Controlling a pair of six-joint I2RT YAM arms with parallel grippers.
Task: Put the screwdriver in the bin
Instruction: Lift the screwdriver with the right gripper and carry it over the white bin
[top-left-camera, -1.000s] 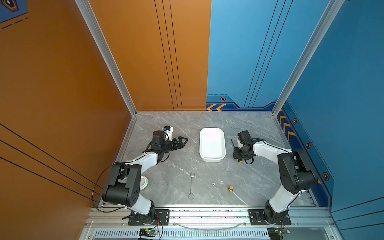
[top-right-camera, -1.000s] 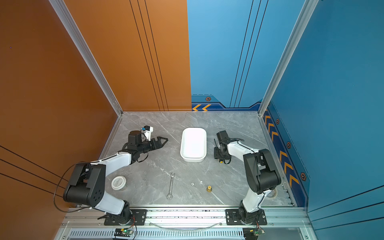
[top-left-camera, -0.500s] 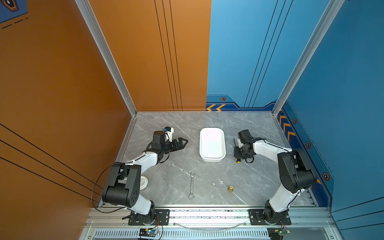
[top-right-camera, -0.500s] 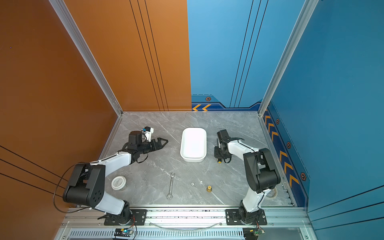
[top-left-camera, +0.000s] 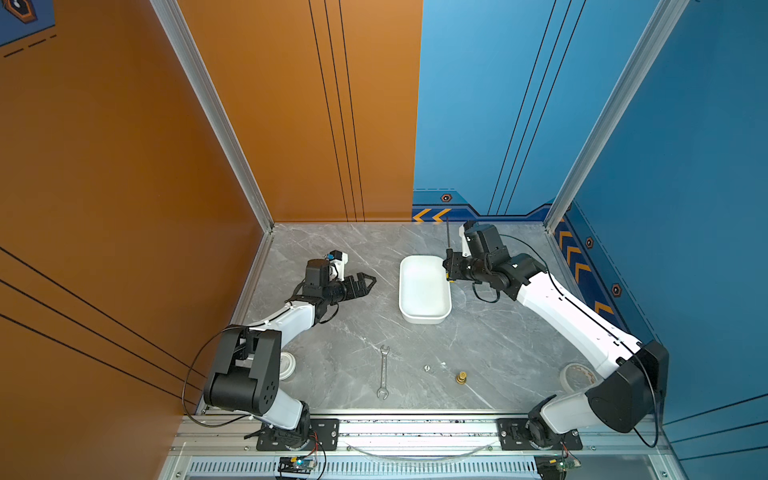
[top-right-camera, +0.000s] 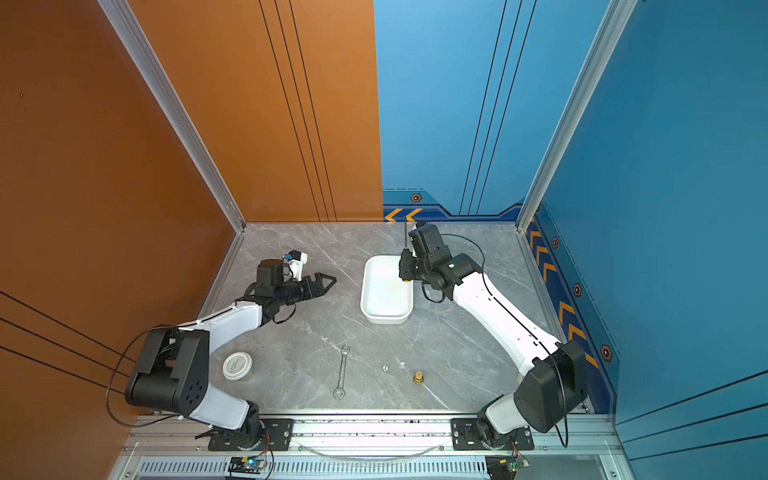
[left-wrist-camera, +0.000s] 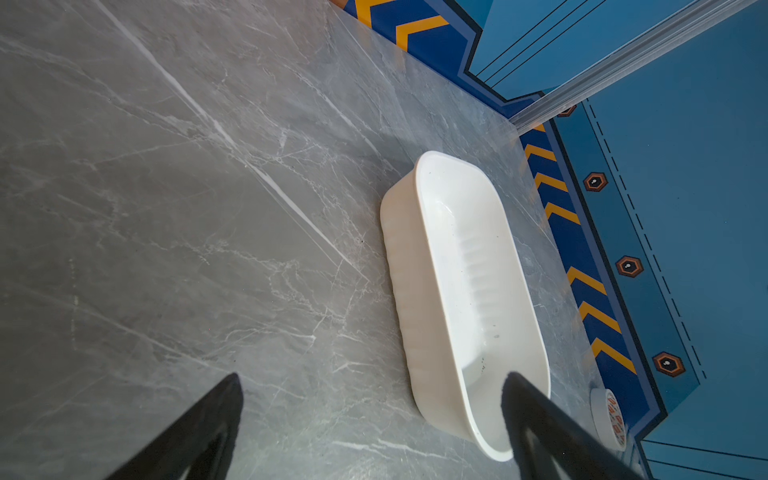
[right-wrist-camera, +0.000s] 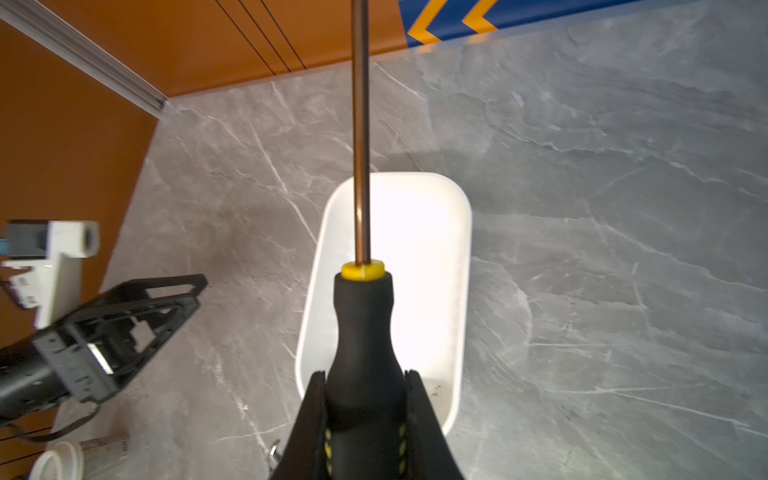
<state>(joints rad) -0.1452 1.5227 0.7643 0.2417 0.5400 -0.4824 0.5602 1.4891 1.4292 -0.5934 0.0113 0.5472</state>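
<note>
Black-handled, yellow-collared slim screwdriver sits pinched by its handle in my right gripper, raised over the white rectangular plastic bin. Grasp and lift look done; lowering and release inside remain.

The bin sits mid-table. The screwdriver hangs over its far right rim, in the right gripper. Left gripper sits left of the bin, wrench in front, small fitting right of the wrench.

The black-handled, yellow-collared screwdriver hangs, shaft rearward, seemingly over one rim of the white bin.
</note>
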